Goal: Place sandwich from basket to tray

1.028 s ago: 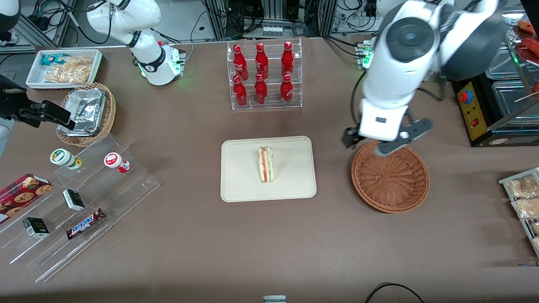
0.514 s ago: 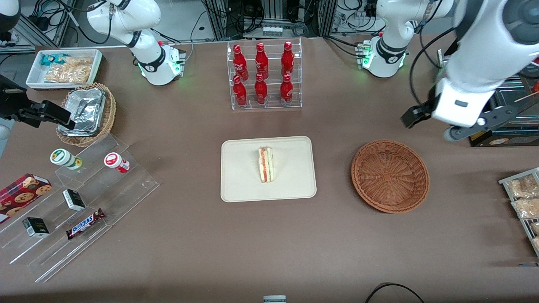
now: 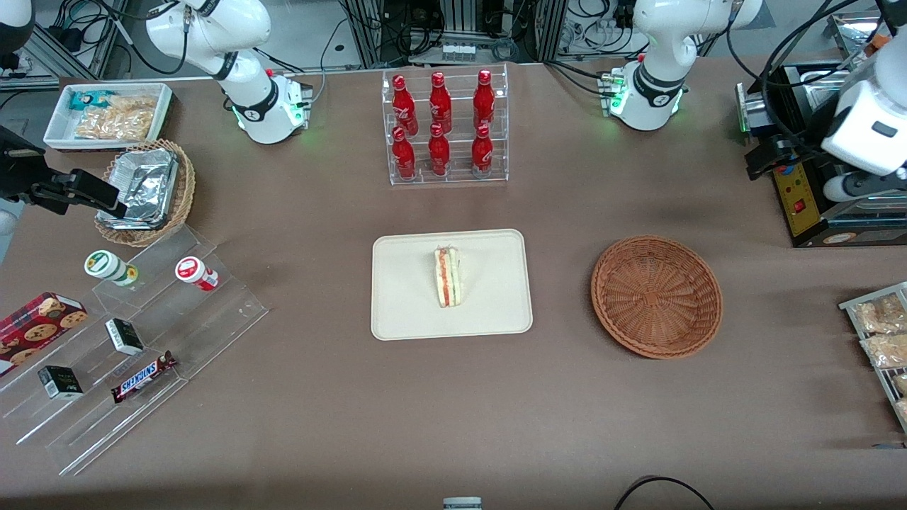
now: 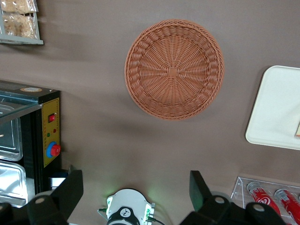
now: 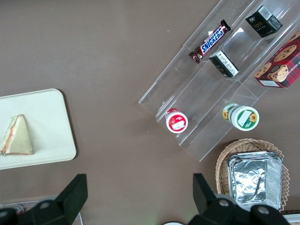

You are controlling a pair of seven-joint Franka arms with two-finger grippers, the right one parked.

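The counter was smooth and brown. On it the sandwich lay on the tray — the basket held nothing. High toward the working arm's end, the tool hung wide open and empty, well apart from both.

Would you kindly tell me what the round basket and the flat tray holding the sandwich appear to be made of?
The round reddish-brown basket looks like woven wicker: radiating strands, braided rim. The cream rectangular tray under the triangular white-bread sandwich seems matte moulded plastic or pulp; unclear which. The tool, open, hovers high above the table.
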